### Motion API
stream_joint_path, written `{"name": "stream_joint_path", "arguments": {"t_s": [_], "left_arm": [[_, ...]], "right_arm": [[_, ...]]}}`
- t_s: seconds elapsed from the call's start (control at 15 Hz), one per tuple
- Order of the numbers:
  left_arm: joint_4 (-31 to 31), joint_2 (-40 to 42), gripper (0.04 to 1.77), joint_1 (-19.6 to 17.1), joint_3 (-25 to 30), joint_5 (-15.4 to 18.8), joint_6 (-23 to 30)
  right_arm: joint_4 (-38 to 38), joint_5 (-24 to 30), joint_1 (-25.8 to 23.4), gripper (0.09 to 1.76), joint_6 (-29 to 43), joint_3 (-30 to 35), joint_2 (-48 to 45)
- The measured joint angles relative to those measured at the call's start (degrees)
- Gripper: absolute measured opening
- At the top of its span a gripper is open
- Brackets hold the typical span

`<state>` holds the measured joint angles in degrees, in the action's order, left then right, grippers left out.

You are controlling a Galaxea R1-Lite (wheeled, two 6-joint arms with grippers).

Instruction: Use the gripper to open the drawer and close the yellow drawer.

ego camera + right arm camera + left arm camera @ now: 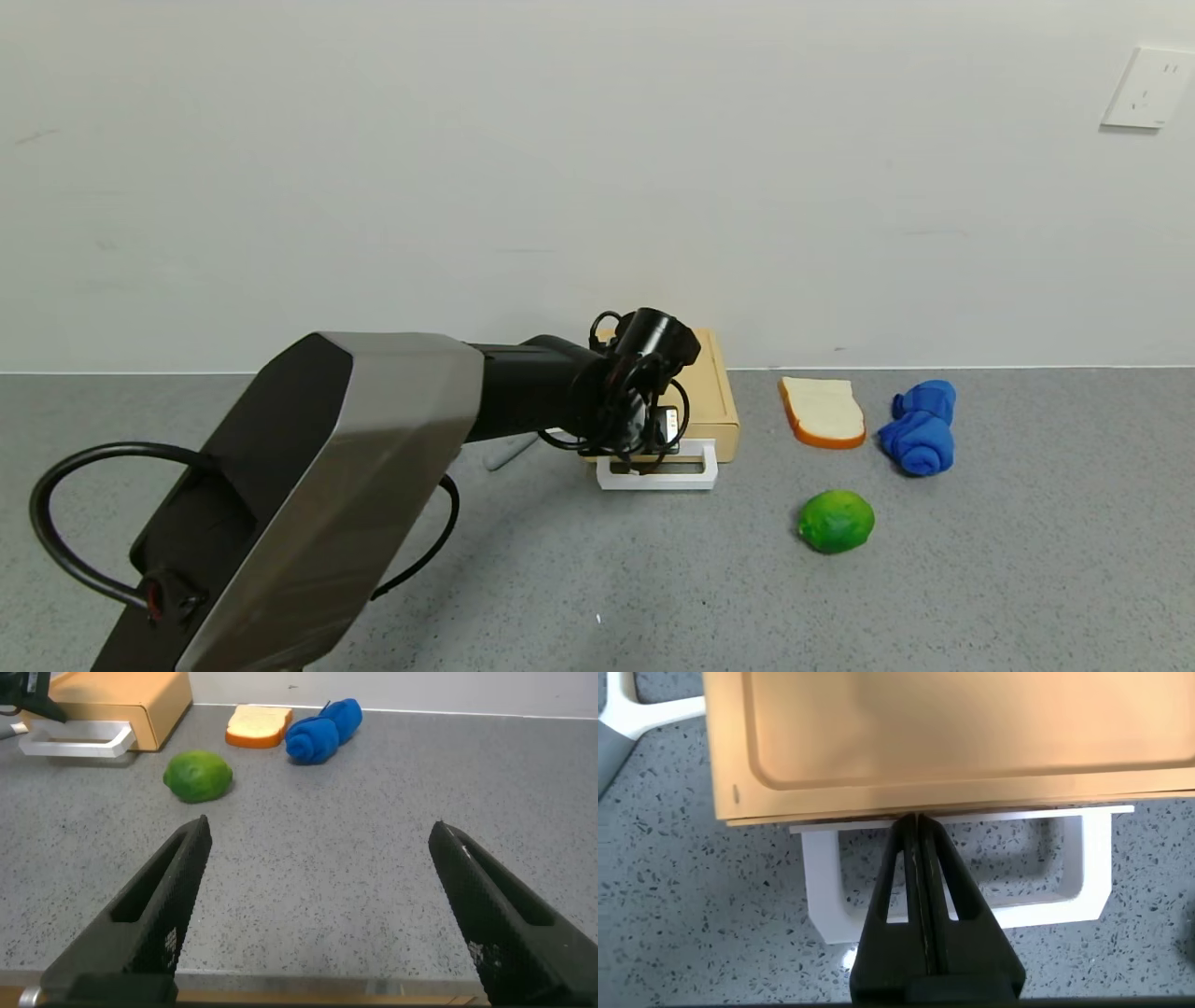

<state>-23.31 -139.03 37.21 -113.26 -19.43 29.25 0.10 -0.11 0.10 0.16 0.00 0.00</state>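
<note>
The pale yellow-tan drawer unit (714,397) stands against the back wall with its white loop handle (695,478) toward me. The tray looks pushed in. My left gripper (644,457) is shut, with nothing between its fingers. In the left wrist view its closed fingertips (915,821) reach over the handle's front bar (1036,910) into the loop and touch or nearly touch the drawer front (952,756). My right gripper (320,826) is open and empty, well above the table near its front edge, far from the drawer (121,705).
A bread slice (822,411), a rolled blue cloth (920,425) and a green lime (836,521) lie right of the drawer. The wall stands directly behind it. A grey object (509,455) lies left of the handle, partly hidden by my left arm.
</note>
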Motion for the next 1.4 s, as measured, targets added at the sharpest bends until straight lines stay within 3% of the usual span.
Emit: {"name": "stream_joint_path", "arguments": {"t_s": [0.6, 0.8, 0.93, 1.13, 1.27, 1.4], "left_arm": [[-6.7, 12.7, 0.11, -0.7, 0.9, -1.2, -6.4], [-6.8, 18.1, 0.11, -1.8, 4.0, -0.5, -9.0], [-6.5, 21.3, 0.11, -2.7, 7.4, 3.4, -9.8], [-5.9, 26.7, 0.11, -4.7, 13.3, 13.4, -11.5], [-1.9, 30.5, 0.11, -6.3, 19.3, 18.0, -13.7], [4.4, 34.2, 0.11, -7.6, 26.2, 20.4, -15.5]], "right_arm": [[0.0, 0.0, 0.0, 1.71, 0.0, 0.0, 0.0], [0.0, 0.0, 0.0, 1.71, 0.0, 0.0, 0.0], [0.0, 0.0, 0.0, 1.71, 0.0, 0.0, 0.0], [0.0, 0.0, 0.0, 1.71, 0.0, 0.0, 0.0], [0.0, 0.0, 0.0, 1.71, 0.0, 0.0, 0.0], [0.0, 0.0, 0.0, 1.71, 0.0, 0.0, 0.0]]}}
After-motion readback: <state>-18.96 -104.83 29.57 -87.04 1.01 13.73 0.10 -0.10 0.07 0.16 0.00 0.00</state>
